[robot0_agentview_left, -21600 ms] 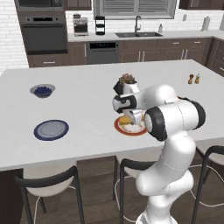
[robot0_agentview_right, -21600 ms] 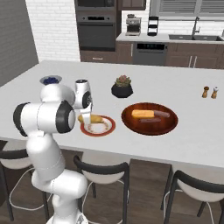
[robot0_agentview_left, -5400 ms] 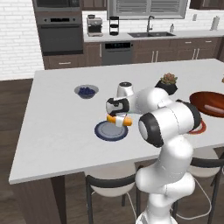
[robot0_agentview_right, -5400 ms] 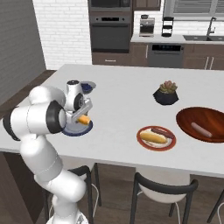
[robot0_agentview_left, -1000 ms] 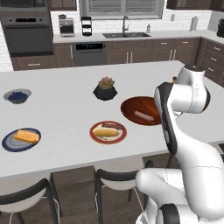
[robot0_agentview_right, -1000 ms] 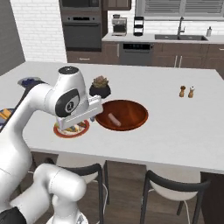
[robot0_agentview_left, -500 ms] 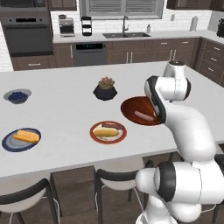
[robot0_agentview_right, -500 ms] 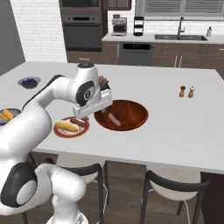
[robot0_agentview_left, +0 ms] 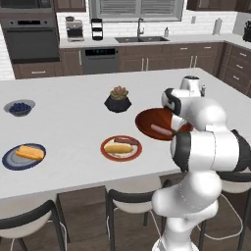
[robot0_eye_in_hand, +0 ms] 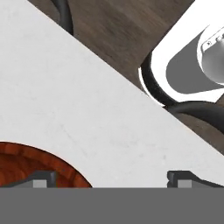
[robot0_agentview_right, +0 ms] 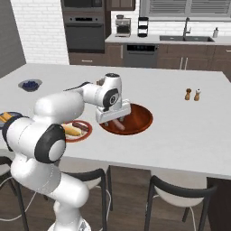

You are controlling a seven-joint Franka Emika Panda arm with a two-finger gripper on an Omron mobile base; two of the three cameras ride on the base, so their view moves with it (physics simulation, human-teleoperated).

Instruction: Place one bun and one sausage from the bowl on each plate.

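Running the arm remotely here, and this is the spot where I go in for the last piece. The gripper (robot0_agentview_right: 112, 121) is parked low over the near edge of the bowl (robot0_agentview_right: 140, 118) with its fingers (robot0_eye_in_hand: 41, 179) spread wide and nothing between them, which makes sense since I'm lining up a pick, not carrying anything.

One sausage (robot0_agentview_left: 161, 130) is lying loose in the bowl, just ahead of the hand, so that's my target. The red-rimmed plate (robot0_agentview_left: 107, 151) next to the bowl already has a bun (robot0_agentview_left: 116, 147) and a sausage on it, so I'd call that one done. The blue plate (robot0_agentview_left: 10, 161) way off at the far left end of the table (robot0_agentview_left: 73, 122) has a bun but I can't see a sausage there, so I figure this last sausage is meant for it.

The hand camera is tilted, showing the bowl rim and bare table, so I'd guess I need to nudge further over the bowl before closing.
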